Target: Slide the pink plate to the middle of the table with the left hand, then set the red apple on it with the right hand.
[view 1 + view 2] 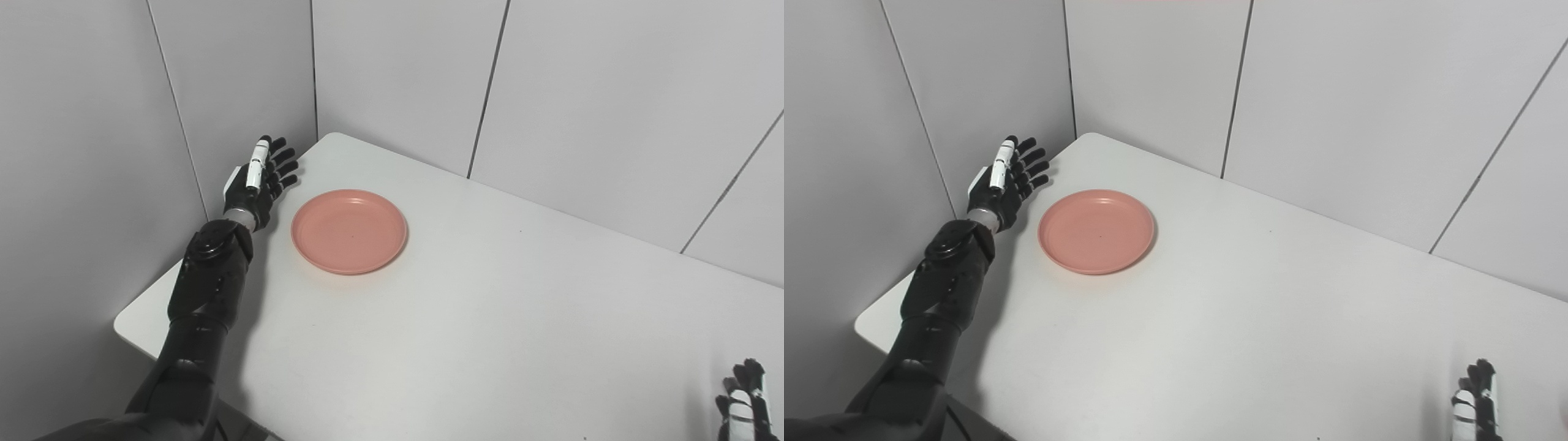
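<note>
The left hand [260, 184] stands on edge over the far left part of the table [490, 306], fingers [283, 164] spread apart and stretched toward the back corner where the two wall panels meet. It holds nothing, and its palm faces the plate. The black forearm behind it runs down to the picture's bottom left edge, crossing the table's left border.

Just beside that hand, to its right, lies the pink plate [349, 230]. A thin strip of bare white tabletop shows between hand and rim, so they appear apart, not touching. The plate sits flat, hollow side up, in the table's left far portion, well short of the middle. Being round, it has no long axis and points no particular way (its oval look comes only from the slanted view). Its dish is bare.

Far off at the bottom right corner, only the fingertips of the right hand [1479, 398] rise into view; whether it is spread or closed cannot be told. The apple is barely visible, a sliver at the right edge.
</note>
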Motion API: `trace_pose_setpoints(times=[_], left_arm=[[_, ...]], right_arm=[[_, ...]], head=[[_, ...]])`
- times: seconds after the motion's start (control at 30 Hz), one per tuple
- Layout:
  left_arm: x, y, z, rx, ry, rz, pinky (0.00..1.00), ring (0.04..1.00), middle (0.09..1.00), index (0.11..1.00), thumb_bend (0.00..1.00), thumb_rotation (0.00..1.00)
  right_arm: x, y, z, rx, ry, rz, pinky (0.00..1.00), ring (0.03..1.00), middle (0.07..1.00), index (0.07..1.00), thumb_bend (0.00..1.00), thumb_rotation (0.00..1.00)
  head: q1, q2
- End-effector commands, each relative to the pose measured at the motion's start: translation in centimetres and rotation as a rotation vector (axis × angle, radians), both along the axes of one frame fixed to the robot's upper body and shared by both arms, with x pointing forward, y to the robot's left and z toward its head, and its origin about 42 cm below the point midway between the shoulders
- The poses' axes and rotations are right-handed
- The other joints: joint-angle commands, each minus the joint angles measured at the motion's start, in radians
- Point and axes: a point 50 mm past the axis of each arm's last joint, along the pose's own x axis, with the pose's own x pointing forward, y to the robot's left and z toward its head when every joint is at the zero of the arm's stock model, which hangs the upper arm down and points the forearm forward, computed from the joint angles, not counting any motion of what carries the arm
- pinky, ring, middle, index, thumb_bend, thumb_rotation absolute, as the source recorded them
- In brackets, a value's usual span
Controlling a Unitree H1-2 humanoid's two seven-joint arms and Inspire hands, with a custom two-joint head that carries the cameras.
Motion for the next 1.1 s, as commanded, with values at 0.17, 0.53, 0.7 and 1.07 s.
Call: trace_pose_setpoints(times=[0.17,0.53,0.7,1.07], left_arm=[[0.8,1.4,2.2,0.05,-0.086,0.003,0.86,0.872,0.87,0.853,0.34,1.0],[0.4,0.6,0.5,0.042,-0.066,-0.011,0.87,0.864,0.864,0.845,0.35,1.0],[0.3,0.2,0.0,0.033,-0.058,-0.013,0.86,0.85,0.85,0.831,0.34,1.0],[0.0,-0.6,-0.9,0.007,-0.056,-0.066,0.86,0.87,0.874,0.854,0.34,1.0]], right_arm=[[0.4,0.1,1.6,-0.002,-0.053,0.011,1.0,1.0,1.0,1.0,0.0,1.0],[0.4,0.1,1.7,-0.007,-0.062,0.017,1.0,1.0,1.0,1.0,0.0,1.0],[0.3,0.0,1.7,-0.002,-0.063,0.019,1.0,1.0,1.0,1.0,0.0,1.0],[0.3,0.2,1.9,0.001,-0.061,0.018,1.0,1.0,1.0,1.0,0.0,1.0]], head=[[-0.002,0.004],[-0.003,0.008],[-0.004,0.011],[-0.007,0.014]])
